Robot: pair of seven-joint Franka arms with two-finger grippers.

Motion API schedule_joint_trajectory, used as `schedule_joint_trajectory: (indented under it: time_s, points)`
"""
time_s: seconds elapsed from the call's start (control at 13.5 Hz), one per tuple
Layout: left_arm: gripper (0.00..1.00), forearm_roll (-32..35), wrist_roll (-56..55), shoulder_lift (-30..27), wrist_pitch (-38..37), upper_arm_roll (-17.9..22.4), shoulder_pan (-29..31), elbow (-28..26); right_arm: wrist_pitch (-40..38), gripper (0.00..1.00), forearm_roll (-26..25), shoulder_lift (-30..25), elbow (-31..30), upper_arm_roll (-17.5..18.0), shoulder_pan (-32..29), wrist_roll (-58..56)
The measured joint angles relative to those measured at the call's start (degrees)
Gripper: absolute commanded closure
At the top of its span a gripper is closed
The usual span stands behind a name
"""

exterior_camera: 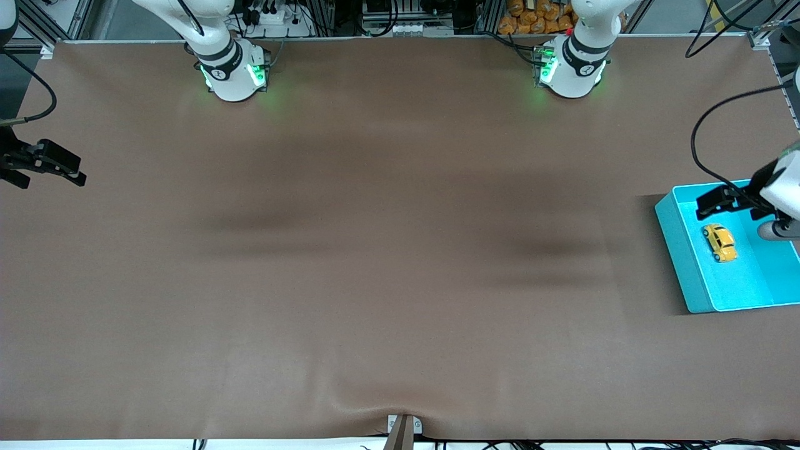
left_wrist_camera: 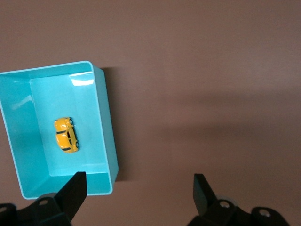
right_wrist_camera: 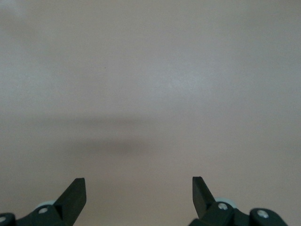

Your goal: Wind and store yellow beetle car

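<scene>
Apparently stored: toy car (exterior_camera: 719, 242) lies in the bin (exterior_camera: 695, 275), untouched.
Left gripper (exterior_camera: 731, 201): fingers spread, empty, over the bin.
Right gripper (exterior_camera: 59, 165): waiting, spread, empty, at the right arm's table end.
Left to do: nothing visible; winding cannot be judged.

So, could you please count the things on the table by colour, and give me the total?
Yellow: 1, the yellow beetle car, lying in the bin.
Turquoise: 1, the bin, at the left arm's end of the table.
Total: 2.
The left hand is open over the bin's edge; the right hand waits open over bare table.
</scene>
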Motion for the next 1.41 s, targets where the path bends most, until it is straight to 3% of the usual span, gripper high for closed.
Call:
schedule_joint_trajectory:
  time_s: [0.44,1.41]
  points:
    - [0.00,-4.66,-2.79,-5.41,-5.50,19.09,-20.52,2.50,-0.01,0.00,0.03,0.00,0.02,0.00,0.00,0.00]
    - [0.00,-4.67,-3.95,-7.49,-16.35,20.64,-23.92,6.53,-0.04,0.00,0.18,0.09,0.02,-0.02,0.00,0.00]
